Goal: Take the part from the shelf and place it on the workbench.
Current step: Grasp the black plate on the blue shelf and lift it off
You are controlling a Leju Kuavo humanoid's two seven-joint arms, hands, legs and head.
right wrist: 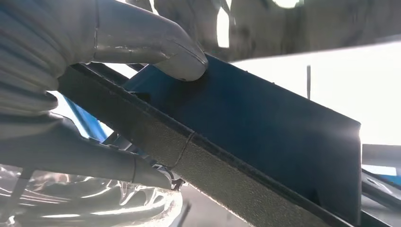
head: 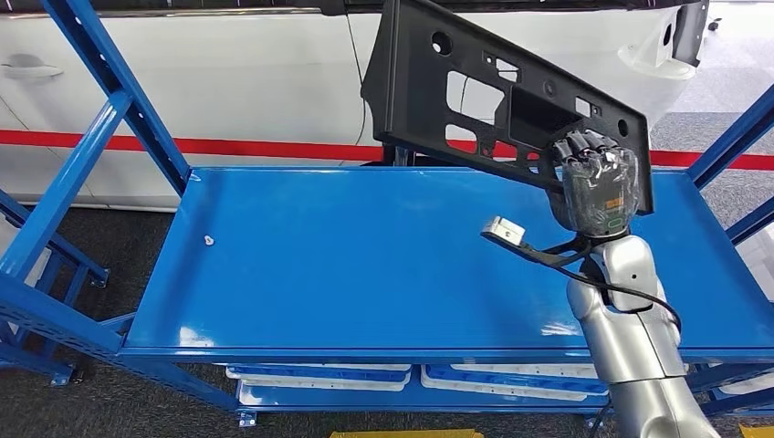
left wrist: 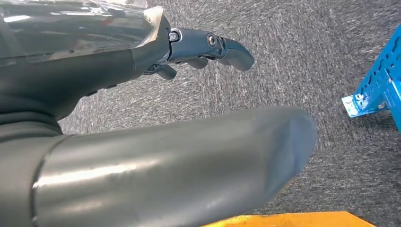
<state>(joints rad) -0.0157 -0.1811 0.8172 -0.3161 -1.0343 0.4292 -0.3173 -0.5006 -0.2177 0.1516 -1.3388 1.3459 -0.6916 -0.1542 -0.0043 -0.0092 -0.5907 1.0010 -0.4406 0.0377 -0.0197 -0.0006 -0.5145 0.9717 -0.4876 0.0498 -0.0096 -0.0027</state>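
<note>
While the blue shelf spreads bare and broad below, its slanted posts flanking left and right, the black part hangs tilted above the far right edge, gripped by the right hand; left hand holds nothing, fingers loose.

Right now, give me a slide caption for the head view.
Right hand holds a black plastic panel tilted above the blue shelf.

No text, label, brand, number or sign can be read in any view. The black part, the blue shelf and the white car door behind it carry no legible markings.
</note>
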